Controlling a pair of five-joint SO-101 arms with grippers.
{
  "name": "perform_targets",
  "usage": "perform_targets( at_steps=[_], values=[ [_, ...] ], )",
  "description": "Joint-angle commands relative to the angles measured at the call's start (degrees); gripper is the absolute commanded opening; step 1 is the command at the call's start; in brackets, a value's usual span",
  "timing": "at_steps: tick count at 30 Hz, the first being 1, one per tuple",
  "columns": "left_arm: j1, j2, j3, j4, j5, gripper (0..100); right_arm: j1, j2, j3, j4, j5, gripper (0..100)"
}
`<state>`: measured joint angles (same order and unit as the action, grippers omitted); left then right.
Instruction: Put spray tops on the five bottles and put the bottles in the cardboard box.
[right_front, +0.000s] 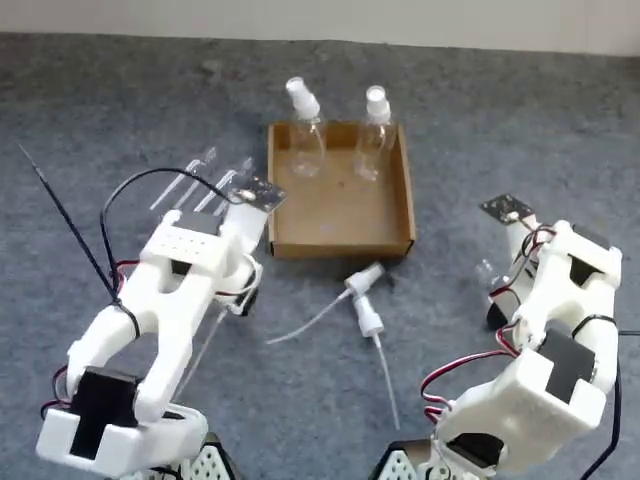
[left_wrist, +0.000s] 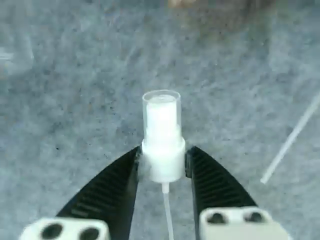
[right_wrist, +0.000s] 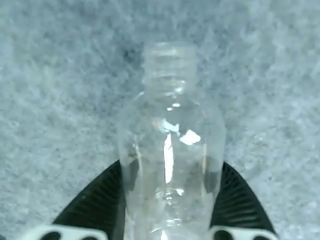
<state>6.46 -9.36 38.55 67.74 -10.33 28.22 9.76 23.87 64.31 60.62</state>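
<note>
Left hand (left_wrist: 164, 152) pinching spray top (left_wrist: 161, 120), right hand (right_wrist: 171, 167) pinching uncapped bottle (right_wrist: 170, 125), over carpet (left_wrist: 75, 75)

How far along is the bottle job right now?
Done: two capped bottles stand in the cardboard box. In hand: the left gripper holds a spray top, the right gripper an uncapped bottle. Left: joining and boxing those, and the two loose spray tops and two uncapped bottles on the carpet.

You can count five bottles: two capped bottles (right_front: 306, 148) (right_front: 371, 148) in the one cardboard box (right_front: 340, 243), one uncapped bottle (right_wrist: 170, 145) gripped by the right gripper (right_wrist: 171, 167), and two uncapped bottles lying left of the box. There are three unfitted spray tops: two loose ones (right_front: 364, 279) (right_front: 371, 322) on the carpet (right_front: 470, 130), and one spray top (left_wrist: 162, 145) pinched in the left gripper (left_wrist: 164, 150).
</note>
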Motion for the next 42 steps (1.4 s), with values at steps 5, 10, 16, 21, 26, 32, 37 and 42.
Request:
perform_targets(
  at_steps=[5, 10, 16, 21, 26, 32, 37, 42],
  values=[
    [-1.5, -2.2, 0.1, -1.6, 0.1, 15, 1.6, -0.3, 0.4, -0.4, 0.3, 15.6],
    [-1.5, -2.2, -0.8, -4.9, 0.2, 15, 1.6, -0.3, 0.4, -0.4, 0.3, 15.6],
    [-1.2, -1.8, -0.2, -11.3, 0.4, 15, 1.5, -0.4, 0.4, -0.4, 0.2, 15.6],
    [-1.2, 5.5, -0.7, -13.9, 0.3, 11, 1.4, -0.4, 0.4, -0.4, 0.2, 15.6],
    [-1.4, 9.5, -0.7, -14.7, 0.2, 4, 1.6, -0.4, 0.1, -0.4, 0.2, 15.6],
    [-1.6, 0.0, -0.7, -9.1, 3.5, 0, 1.9, -0.5, -0.1, -0.2, 0.1, 15.6],
    [-1.2, -12.2, 0.1, -2.3, 7.3, 1, 3.2, -1.3, -3.8, 8.0, -5.0, 20.5],
    [-1.1, -18.2, 5.7, -4.5, 10.4, 1, 3.3, -4.1, -8.7, 9.0, -17.7, 28.2]
  ],
)
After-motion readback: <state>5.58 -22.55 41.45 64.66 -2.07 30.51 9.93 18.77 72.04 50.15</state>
